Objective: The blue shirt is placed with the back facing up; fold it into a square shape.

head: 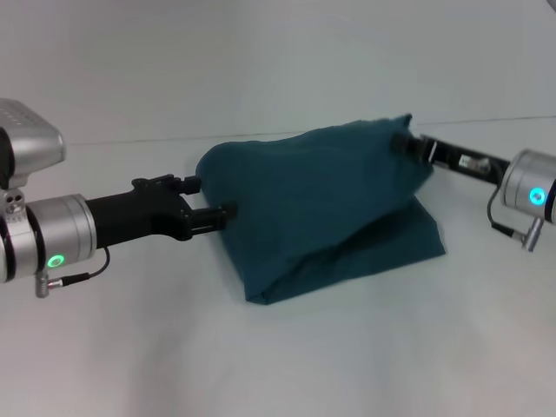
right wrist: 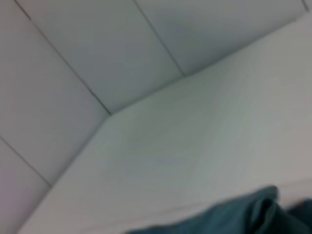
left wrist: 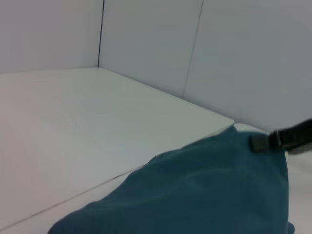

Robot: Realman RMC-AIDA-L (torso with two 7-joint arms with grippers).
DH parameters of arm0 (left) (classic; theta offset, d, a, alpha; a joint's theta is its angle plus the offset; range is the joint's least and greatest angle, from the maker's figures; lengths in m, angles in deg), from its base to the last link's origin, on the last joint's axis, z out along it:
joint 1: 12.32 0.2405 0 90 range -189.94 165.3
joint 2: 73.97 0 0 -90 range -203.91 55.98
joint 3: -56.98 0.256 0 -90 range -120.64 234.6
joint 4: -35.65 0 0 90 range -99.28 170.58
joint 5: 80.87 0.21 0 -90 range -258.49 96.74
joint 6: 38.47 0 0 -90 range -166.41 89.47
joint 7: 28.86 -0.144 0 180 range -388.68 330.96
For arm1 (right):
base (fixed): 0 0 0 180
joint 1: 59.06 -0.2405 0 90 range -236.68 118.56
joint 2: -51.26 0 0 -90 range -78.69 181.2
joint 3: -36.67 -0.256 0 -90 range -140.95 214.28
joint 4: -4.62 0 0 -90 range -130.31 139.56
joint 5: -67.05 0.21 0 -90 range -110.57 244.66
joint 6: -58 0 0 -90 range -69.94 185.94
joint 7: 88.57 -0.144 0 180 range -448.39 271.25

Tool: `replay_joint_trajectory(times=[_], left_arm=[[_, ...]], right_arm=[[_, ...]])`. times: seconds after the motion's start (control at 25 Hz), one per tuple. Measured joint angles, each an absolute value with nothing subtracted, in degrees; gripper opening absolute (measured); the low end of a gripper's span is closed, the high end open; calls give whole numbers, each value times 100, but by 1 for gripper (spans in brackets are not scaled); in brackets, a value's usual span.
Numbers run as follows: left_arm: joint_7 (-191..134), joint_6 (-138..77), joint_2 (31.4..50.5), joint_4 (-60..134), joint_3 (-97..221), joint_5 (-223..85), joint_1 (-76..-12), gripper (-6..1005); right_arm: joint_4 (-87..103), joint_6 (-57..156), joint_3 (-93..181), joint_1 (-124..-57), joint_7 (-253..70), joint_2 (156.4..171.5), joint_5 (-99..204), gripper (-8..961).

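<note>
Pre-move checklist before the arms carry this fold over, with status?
1. Left tool on the shirt's left edge: ok, fingertips are at the cloth.
2. Right tool holding the raised corner: ok, cloth peaks there.
3. Grip firmness on both sides: not ok, the left gripper is open.
4. Held corner lifted off the table: ok, the upper layer arches above a lower layer.
5. Lower layer lying flat: ok at the front right, hidden elsewhere.
6. Edges aligned for a square: not ok, the shape is lopsided.

The fingertips of both grippers are at the dark teal-blue soft cotton shirt [head: 321, 200], whose front is concealed.
</note>
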State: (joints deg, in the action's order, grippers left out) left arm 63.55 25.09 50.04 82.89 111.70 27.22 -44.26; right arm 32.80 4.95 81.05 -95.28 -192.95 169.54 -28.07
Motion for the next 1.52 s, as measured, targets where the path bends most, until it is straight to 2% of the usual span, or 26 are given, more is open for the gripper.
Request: replay_joint_trajectory(times=[0.2,0.52,0.76,0.92,1.16,1.28,1.52], left_arm=[[6380,2434,5004,8178,11185,2728,-4472,789],[6389,2314,5005,8059,11182,2741,-4498,789],[6387,2228,5000,7986,11182,2741,-4522,789],[6389,2214,4997,8002,11155,2741,-4533,789],[6389,2079,4996,7972,11153,2740,-4566,790],[6388,2049,5001,7910,11150,2708,-4571,790],[6483,2087,5004,7868,11120,2614,-4553,790]], right_arm=[[2852,1159,8105,-9421,-19213,16917,-2897,13],[2870,1377,8003,-9078,-18923,16940,-2754,12],[2908,1361,7558,-9029,-18289,16962,-2317,67],[3065,1156,7307,-8959,-17971,16960,-1947,251],[3254,454,7385,-8940,-17959,16780,-2053,538],[3257,292,7633,-9060,-17995,16723,-2303,738],[3276,244,8081,-9282,-17796,16735,-2984,597]])
